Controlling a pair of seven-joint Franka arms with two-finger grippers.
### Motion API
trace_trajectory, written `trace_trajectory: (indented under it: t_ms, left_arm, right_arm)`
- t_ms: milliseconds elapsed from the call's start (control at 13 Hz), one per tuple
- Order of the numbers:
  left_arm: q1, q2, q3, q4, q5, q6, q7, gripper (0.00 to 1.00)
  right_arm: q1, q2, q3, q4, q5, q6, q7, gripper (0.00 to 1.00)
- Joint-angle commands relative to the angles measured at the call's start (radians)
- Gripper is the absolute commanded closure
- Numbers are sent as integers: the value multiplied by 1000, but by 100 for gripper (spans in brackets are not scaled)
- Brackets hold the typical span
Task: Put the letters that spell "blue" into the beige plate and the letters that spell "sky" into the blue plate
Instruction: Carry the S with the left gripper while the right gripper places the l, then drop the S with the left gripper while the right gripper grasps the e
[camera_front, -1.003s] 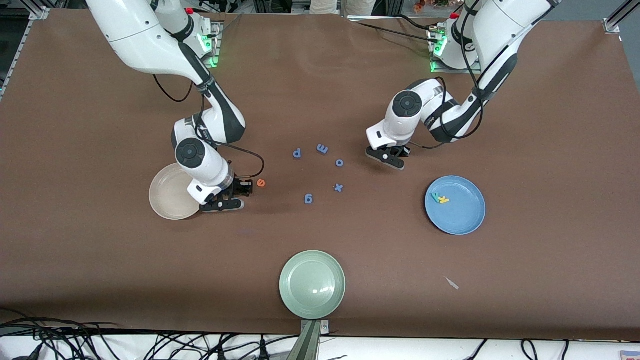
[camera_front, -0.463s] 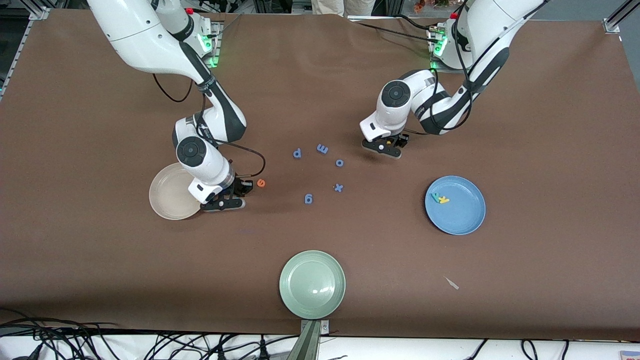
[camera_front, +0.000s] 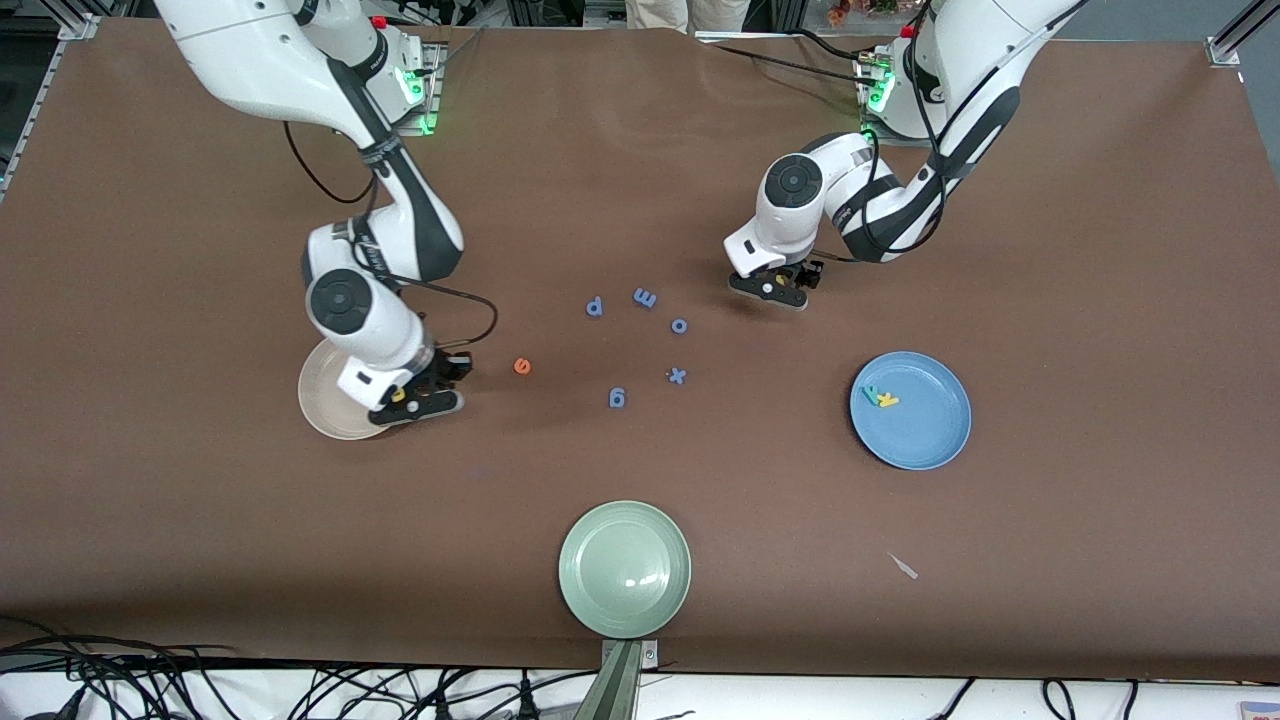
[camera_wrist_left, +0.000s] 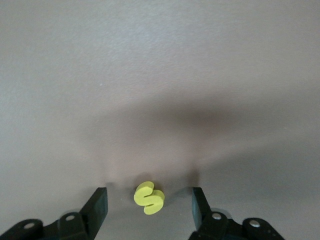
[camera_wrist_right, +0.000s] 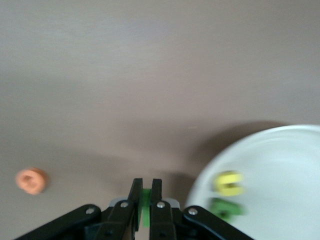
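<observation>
Center frame, five blue letters (camera_front: 640, 340) lie scattered on the table (camera_front: 640, 150); an orange letter (camera_front: 521, 366) rests beside them; a green plate (camera_front: 625, 569) sits lower center.

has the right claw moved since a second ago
Yes. The right claw, shut on a light green letter, has shifted away from the orange e toward the beige plate.

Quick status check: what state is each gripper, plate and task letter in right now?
Left gripper: open, astride yellow s lying on table.
Right gripper: shut on light green l, beside beige plate's rim.
Round beige plate: holds yellow u, dark green b.
Orange e: on table.
Round blue plate: holds yellow k, teal y.
</observation>
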Motion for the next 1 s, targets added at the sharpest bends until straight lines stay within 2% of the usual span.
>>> trace_trajectory:
  t_ms: [0, 154, 231, 309, 386, 463, 617, 772, 926]
  left_arm:
    - [21, -15, -7, -38, 34, 42, -104, 26]
    - [20, -15, -7, -42, 34, 45, -143, 44]
    - [20, -15, -7, -42, 34, 45, -143, 49]
    - [18, -15, -7, -42, 34, 46, -143, 61]
    - [20, -16, -7, -42, 34, 48, -143, 76]
    - [20, -16, -7, -41, 34, 48, -143, 84]
    - [20, -22, -7, -39, 36, 48, -138, 88]
    - [20, -34, -7, -35, 36, 43, -132, 89]
    - [21, -91, -7, -29, 34, 33, -126, 91]
  right_arm:
    - [2, -19, -75, -26, 5, -6, -198, 90]
    - [2, -19, -100, -52, 5, 0, -229, 81]
    - [2, -19, -100, -62, 6, 4, -218, 64]
    - [2, -19, -100, -60, 14, 1, -206, 40]
    - [2, -20, -97, -60, 17, -4, -167, 36]
    - [2, -20, -88, -57, 17, -6, -125, 36]
    - [2, -17, -16, -37, 20, -4, 8, 37]
    - [5, 10, 74, -10, 10, 5, 221, 37]
    - [34, 48, 131, 41, 5, 11, 375, 37]
